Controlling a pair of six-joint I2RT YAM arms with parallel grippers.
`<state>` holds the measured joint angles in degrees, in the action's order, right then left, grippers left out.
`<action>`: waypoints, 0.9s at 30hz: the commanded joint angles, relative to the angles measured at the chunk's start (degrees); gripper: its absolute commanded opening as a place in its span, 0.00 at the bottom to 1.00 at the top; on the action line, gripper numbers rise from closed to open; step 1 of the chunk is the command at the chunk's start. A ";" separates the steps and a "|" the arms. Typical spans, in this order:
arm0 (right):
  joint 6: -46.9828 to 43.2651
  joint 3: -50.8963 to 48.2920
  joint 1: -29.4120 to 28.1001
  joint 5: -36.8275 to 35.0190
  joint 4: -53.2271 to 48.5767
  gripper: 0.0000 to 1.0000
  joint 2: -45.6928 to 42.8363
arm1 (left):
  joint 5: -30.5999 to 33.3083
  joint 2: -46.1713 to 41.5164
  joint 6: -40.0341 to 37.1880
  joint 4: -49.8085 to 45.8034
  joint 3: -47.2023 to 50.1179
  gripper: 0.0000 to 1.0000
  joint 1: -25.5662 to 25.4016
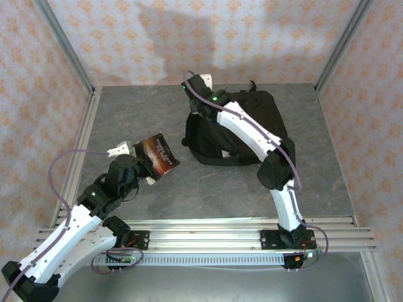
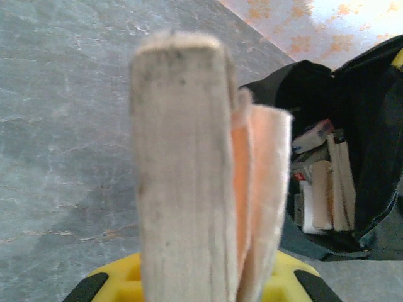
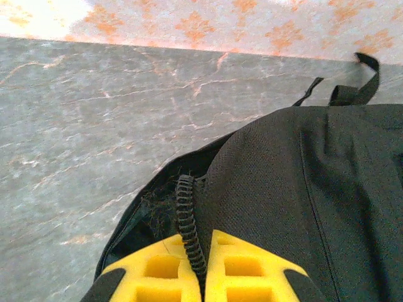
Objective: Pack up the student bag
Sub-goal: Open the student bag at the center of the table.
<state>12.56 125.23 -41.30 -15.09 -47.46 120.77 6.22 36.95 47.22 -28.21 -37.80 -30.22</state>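
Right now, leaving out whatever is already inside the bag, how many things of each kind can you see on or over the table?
Student bag: 1
Book, outside the bag and held in the left gripper: 1
Grippers: 2, the left gripper and the right gripper, which is closed on the bag's zip edge
Total: 4

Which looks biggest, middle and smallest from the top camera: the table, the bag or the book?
1. table: biggest by far.
2. bag: in the middle, though an arm covers part of it.
3. book: clearly the smallest.
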 commanded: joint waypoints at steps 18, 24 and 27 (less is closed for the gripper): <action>1.66 -17.84 6.93 30.95 3.19 0.00 -18.45 | -22.56 21.85 11.80 42.43 -6.21 0.00 0.40; 1.45 -17.78 7.11 29.34 2.21 0.48 -18.58 | -24.51 26.51 15.19 48.60 -7.63 0.00 -1.09; 0.54 -17.20 7.11 25.80 -0.30 0.59 -18.27 | -24.11 27.13 14.76 48.74 -8.19 0.00 -1.61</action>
<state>13.69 107.57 -34.17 13.85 -45.30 104.27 -16.14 64.71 60.47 11.68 -42.46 -30.89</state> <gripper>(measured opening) 0.572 0.132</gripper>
